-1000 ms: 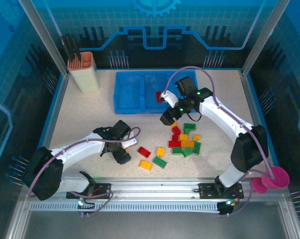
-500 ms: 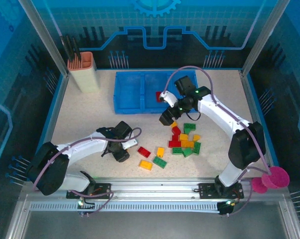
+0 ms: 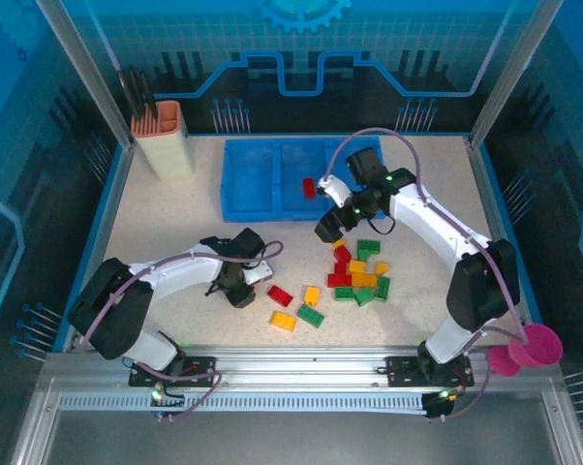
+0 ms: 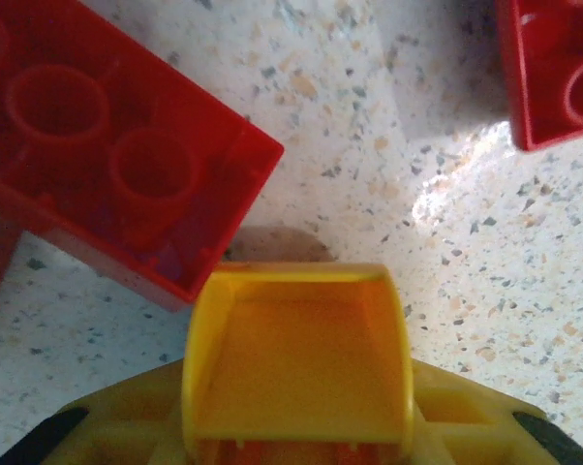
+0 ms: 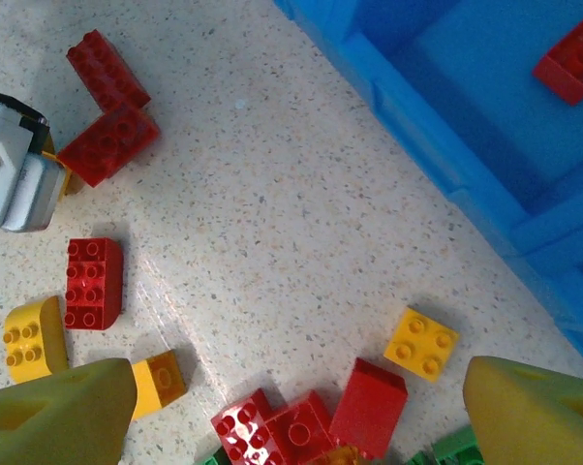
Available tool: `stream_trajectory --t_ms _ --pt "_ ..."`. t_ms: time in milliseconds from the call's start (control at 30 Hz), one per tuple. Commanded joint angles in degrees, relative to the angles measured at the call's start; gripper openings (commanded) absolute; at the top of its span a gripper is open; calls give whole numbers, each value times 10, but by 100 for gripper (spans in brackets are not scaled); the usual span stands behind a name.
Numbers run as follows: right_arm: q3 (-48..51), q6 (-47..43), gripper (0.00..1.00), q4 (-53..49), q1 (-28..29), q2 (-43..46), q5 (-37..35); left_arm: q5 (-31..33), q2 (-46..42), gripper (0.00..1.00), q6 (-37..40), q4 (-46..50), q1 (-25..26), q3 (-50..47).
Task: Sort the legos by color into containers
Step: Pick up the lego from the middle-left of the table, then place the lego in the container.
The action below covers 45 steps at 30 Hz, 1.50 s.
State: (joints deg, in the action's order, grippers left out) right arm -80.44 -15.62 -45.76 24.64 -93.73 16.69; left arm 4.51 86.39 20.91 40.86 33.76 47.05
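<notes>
Most legos (image 3: 357, 273) are piled on the tabletop (image 3: 175, 223), just in front of the tray (image 3: 248, 184). Red, yellow and green ones are mixed together there. One red lego (image 3: 309, 187) is seen lying inside the tray's middle box. Four more legos are spread out to the left of the pile.

The right tool (image 3: 328, 229) is held over the tabletop, between the tray and the pile. Its fingers (image 5: 64, 412) are spread wide, and nothing is gripped by them.

The left tool (image 3: 237, 288) is held low over the tabletop, left of the spread-out legos. In its wrist view, a second red lego (image 4: 117, 165) is seen just beside a yellow lego (image 4: 296, 358). This tool is closed on the yellow lego.
</notes>
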Motion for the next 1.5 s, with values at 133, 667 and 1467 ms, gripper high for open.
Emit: stream_trajectory --t_ms 133,667,1467 --pt "49 36 89 -11 -15 49 0 2 -14 13 5 49 -35 186" --pt "117 270 86 21 5 55 -89 47 231 11 -25 -46 -152 492" --pt "120 208 78 81 53 -84 -209 36 403 39 -114 -21 -184 630"
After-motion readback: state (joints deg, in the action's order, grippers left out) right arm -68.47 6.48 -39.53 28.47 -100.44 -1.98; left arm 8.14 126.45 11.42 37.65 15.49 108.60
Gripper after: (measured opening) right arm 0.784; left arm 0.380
